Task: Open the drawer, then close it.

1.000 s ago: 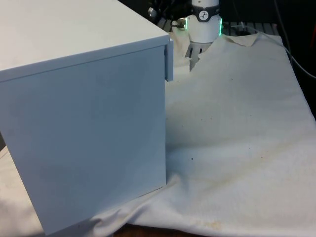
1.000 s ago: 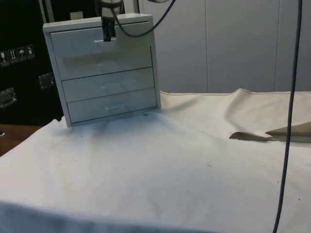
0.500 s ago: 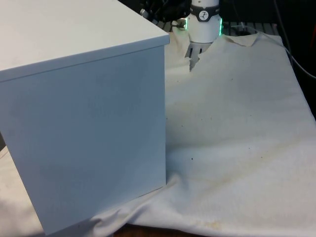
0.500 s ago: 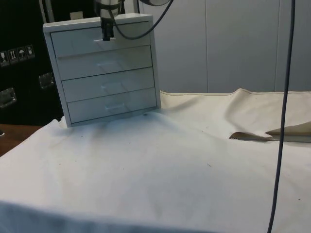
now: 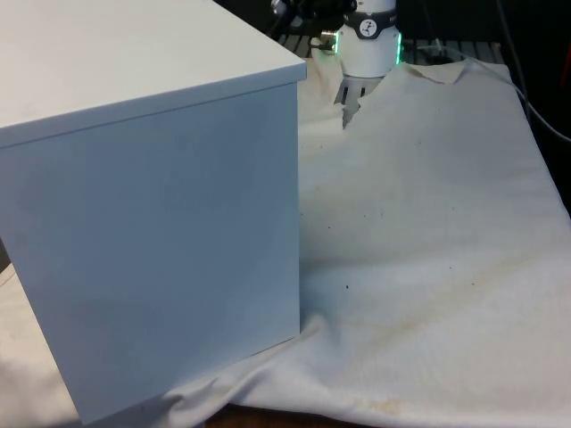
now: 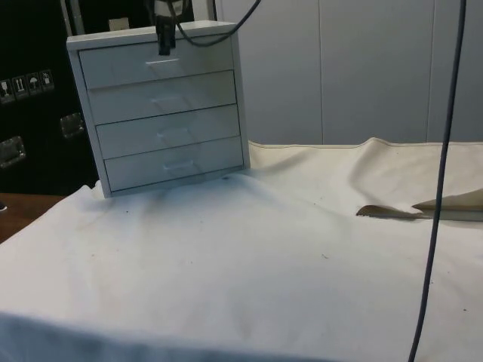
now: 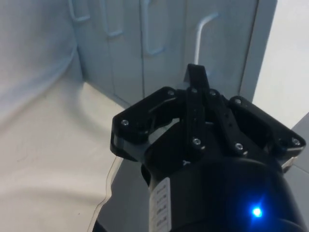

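Side view recorded a white chest of drawers (image 6: 164,113) standing on the counter (image 6: 249,264) under a white cloth (image 6: 302,226), towards the far end of the cloth as that camera saw it. Four drawer fronts were stacked one above the other, each with a small bar handle. All four fronts sat flush with the chest's frame; the top drawer (image 6: 155,64) was closed. The black end effector (image 6: 165,47) hung in front of the top drawer's face, at the height of its handle (image 6: 167,65), its tip just above the handle. Whether it touched the handle could not be told from this view.

Wrist view looked down along the end effector (image 7: 197,77) towards the drawer fronts, which ran as pale panels with looped handles. The two fingers (image 7: 195,104) lay pressed together into one narrow black blade, clenched with nothing between them. The tip pointed at the bar handle (image 7: 203,29) of the drawer nearest the chest's edge and stood just short of it; no contact could be confirmed.

Front view showed the chest (image 5: 152,205) with its plain side and top turned to the camera, at the front view's left, taking up much of that half. The drawer fronts faced away. The cloth (image 5: 428,223) lay wrinkled over the counter to the front view's right, with a few small dark specks on it. A dark cable (image 6: 441,181) hung down at the side view's right.
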